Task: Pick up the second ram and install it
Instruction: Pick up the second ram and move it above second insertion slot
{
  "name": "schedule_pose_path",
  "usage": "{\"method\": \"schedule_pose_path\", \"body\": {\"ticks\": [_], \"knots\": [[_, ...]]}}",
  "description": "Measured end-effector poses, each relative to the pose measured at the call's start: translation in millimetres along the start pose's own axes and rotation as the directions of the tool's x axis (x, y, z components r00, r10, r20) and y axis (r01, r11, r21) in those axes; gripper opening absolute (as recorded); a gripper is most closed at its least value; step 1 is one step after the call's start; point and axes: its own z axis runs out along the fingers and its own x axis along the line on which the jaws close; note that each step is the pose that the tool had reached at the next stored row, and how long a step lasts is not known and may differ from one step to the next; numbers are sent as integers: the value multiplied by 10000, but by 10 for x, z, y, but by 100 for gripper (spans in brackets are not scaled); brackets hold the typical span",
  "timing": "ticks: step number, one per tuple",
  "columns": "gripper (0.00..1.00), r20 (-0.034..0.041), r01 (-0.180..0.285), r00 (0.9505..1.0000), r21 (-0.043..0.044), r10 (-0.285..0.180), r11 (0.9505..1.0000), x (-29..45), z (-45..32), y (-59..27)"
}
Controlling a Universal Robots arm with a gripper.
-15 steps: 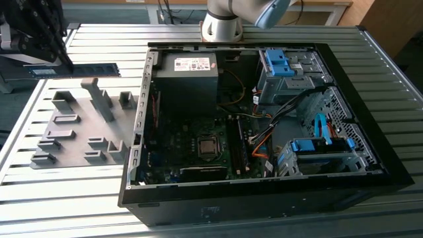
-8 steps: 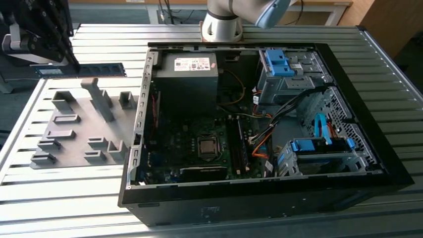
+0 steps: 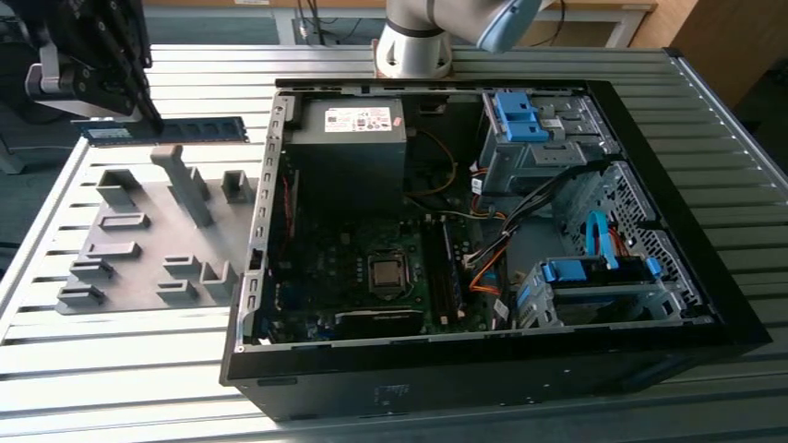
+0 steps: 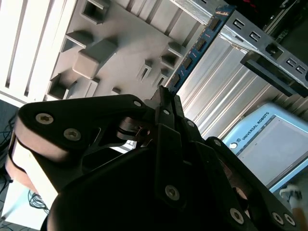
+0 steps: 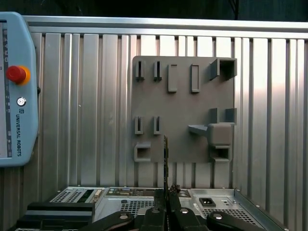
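Claw (image 5: 166, 191) grips the second ram (image 5: 165, 154) clear of the grey tray (image 5: 183, 110): pickup looks done, and seating it in the case (image 3: 369, 374) demands squareness.

Printed lettering runs down the pale blue teach pendant (image 5: 21, 134), as we see it in both wrist views. In the exterior view, a white label (image 3: 357, 118) of small print sits on the grey power supply (image 3: 351, 152); we cannot make it out.
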Motion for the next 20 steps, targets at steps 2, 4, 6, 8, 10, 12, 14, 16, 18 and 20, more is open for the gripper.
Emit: {"method": "schedule_pose_path", "body": {"ticks": [2,4,6,8,10,12,14,16,18,20], "knots": [[14,0,1,10000,0,-1,10000,0,0,-28],[14,0,1,10000,0,-1,10000,0,0,-55],[14,0,1,10000,0,-1,10000,0,0,-84],[14,0,0,10000,0,0,10000,0,0,-113],[14,0,1,10000,0,-1,10000,0,1,-141],[14,0,0,10000,0,0,10000,0,0,-169],[14,0,0,10000,0,0,10000,0,1,-196],[14,0,1,10000,0,-1,10000,0,1,-218],[14,1,1,10000,0,-1,10000,0,1,-240],[14,0,1,10000,-1,-1,10000,0,0,-263]]}}
